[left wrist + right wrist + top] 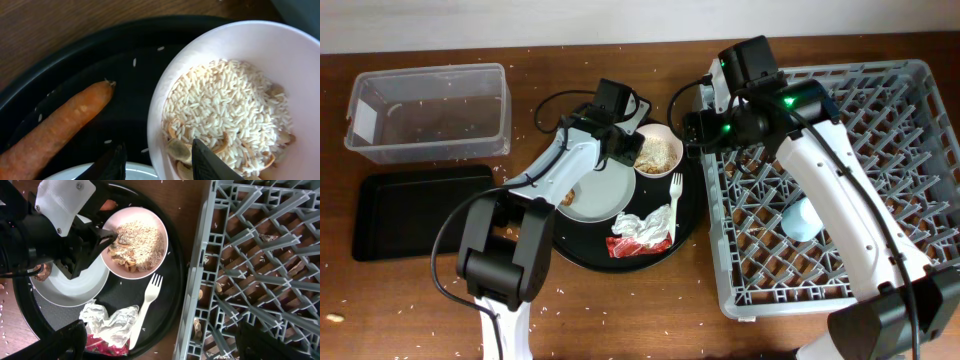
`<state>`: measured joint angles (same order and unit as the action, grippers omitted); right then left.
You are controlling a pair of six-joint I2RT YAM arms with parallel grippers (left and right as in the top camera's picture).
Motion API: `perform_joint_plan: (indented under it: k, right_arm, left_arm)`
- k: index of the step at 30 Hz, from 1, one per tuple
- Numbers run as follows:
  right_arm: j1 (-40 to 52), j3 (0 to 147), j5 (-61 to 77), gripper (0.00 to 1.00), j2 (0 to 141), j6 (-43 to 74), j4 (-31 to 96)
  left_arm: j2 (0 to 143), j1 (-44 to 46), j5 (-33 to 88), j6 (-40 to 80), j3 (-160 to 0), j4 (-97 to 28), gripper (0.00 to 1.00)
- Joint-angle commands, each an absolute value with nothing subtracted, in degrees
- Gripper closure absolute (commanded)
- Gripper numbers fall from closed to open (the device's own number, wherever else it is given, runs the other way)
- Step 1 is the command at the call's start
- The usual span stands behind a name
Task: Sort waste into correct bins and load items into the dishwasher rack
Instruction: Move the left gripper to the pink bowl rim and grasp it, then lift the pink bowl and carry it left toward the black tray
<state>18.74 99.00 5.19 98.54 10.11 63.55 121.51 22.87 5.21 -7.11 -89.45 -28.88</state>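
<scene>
- Rack [880,110], right of the white bowl [658,153]: the right gripper [167,340] hangs wide open and empty near the bowl's rack side, so a lifted bowl could strike it.
- Clear tub [430,110], well apart to the bowl's left: a long carry, and any tilt spills food.
- Left gripper [157,155] straddles the bowl's rim, one finger inside, not yet pinched; a one-sided hold may let the bowl tip.
- Carrot [55,127], just left of the bowl, could be nudged.
- Rice [225,105] fills the bowl and would scatter.

Bowl [658,153] hemmed: rack [713,232] wall, plate [598,197], fork [675,206] close around; left end effector [159,160] over rim.
</scene>
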Motion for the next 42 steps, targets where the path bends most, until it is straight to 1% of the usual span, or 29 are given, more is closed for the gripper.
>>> perform_joint_plan:
  k: [1, 2, 3, 7, 10, 20, 21, 25, 28, 30, 34, 42]
  right_arm:
    - [19.11, 99.44, 4.03, 0.06, 98.74, 9.89, 63.59]
    - [19.11, 99.44, 4.03, 0.06, 98.74, 9.89, 63.59]
    - [19.11, 99.44, 4.03, 0.06, 98.74, 9.89, 63.59]
    - [19.11, 99.44, 4.03, 0.06, 98.74, 9.89, 63.59]
    - [19.11, 99.44, 4.03, 0.06, 98.74, 9.89, 63.59]
    - [19.11, 99.44, 4.01, 0.06, 98.74, 9.89, 63.59]
    - [19.11, 99.44, 3.99, 0.06, 98.74, 9.89, 63.57]
    - [18.96, 99.44, 3.70, 0.06, 98.74, 9.87, 63.46]
    - [17.78, 99.44, 3.60, 0.06, 98.74, 9.87, 63.88]
    - [17.08, 99.44, 3.62, 0.06, 98.74, 9.87, 64.16]
    - [16.29, 99.44, 3.62, 0.06, 98.74, 9.87, 65.08]
    - [16.08, 99.44, 3.60, 0.06, 98.74, 9.89, 66.17]
  left_arm:
    - [121.60, 22.98, 3.60, -4.69, -89.19, -28.67, 0.59]
    - [121.60, 22.98, 3.60, -3.38, -89.25, -28.69, 0.59]
    - [121.60, 22.98, 3.62, -1.76, -89.41, -28.84, 0.64]
    - [121.49, 22.83, 3.62, 2.15, -91.77, -32.34, 0.71]
    - [121.49, 22.98, 3.62, 5.76, -92.38, -34.00, 0.71]
    - [121.49, 23.22, 3.81, 6.81, -93.10, -34.87, 0.71]
    - [121.49, 23.42, 4.08, 6.26, -94.15, -35.75, 0.71]
    - [121.49, 26.09, 4.69, -2.33, -101.65, -42.26, 0.70]
    - [121.75, 30.15, 4.69, -13.98, -102.54, -42.76, 0.69]
    - [122.08, 32.71, 4.67, -18.72, -102.26, -42.92, 0.69]
    - [122.32, 35.22, 4.45, -19.62, -102.26, -42.89, 0.69]
    - [126.37, 35.16, 4.69, -19.59, -102.26, -41.15, 0.69]
